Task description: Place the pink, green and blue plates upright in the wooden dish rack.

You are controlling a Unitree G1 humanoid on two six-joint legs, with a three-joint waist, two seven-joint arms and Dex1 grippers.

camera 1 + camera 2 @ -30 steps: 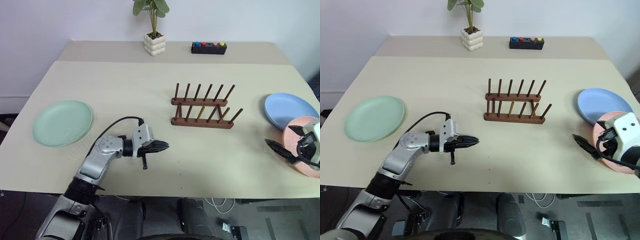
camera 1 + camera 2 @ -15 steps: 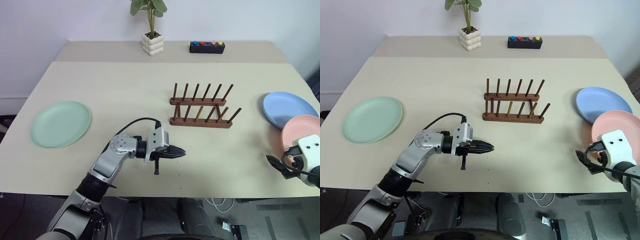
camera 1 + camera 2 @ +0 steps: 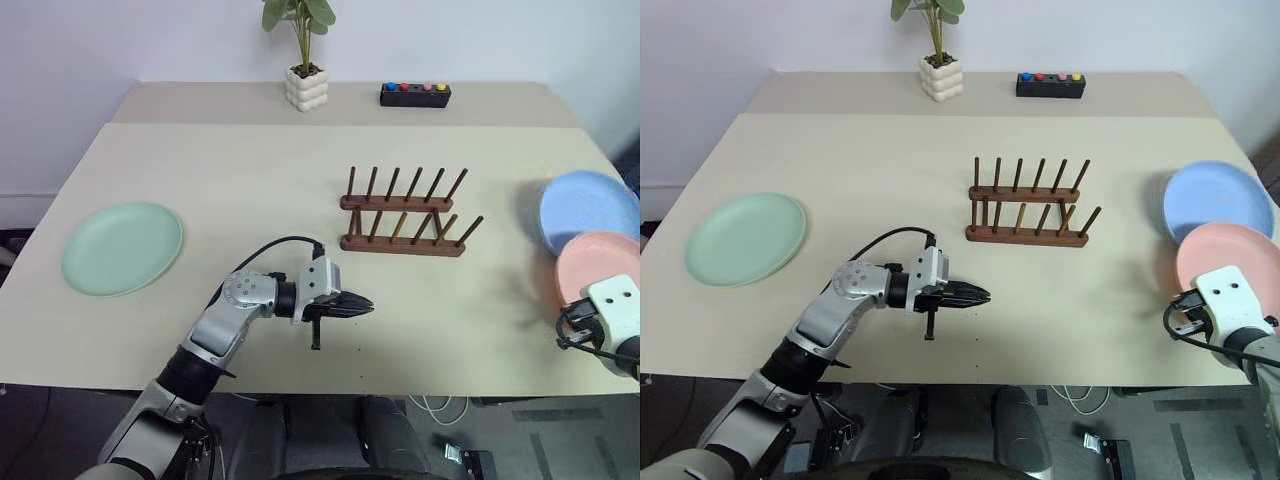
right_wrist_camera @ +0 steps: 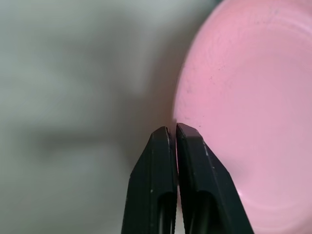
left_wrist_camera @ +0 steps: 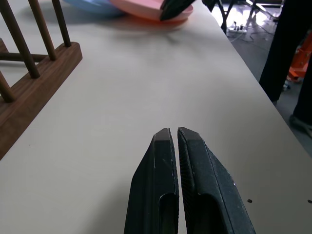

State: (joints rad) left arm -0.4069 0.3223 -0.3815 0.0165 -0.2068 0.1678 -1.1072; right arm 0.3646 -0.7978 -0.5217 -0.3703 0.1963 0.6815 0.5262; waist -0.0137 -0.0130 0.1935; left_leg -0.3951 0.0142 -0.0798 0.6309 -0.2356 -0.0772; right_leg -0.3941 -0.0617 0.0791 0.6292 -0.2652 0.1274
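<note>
The pink plate (image 3: 593,262) lies flat at the table's right edge, overlapping the near rim of the blue plate (image 3: 590,208). My right gripper (image 4: 173,129) is shut, its tips at the pink plate's left rim; the plate lies flat, its rim between the fingers. The green plate (image 3: 122,247) lies flat at the far left. The wooden dish rack (image 3: 405,215) stands empty in the middle. My left gripper (image 3: 372,308) is shut and empty, pointing right just above the table, in front of and left of the rack.
A potted plant (image 3: 306,85) and a small black box with coloured buttons (image 3: 415,95) stand at the back of the table (image 3: 250,170). A person's legs (image 5: 292,53) stand on the floor beyond the table's near edge.
My right gripper has closed from wide open and sunk to the pink plate's rim. The blue plate has shifted a little right and back. My left arm moved right early, then held still.
</note>
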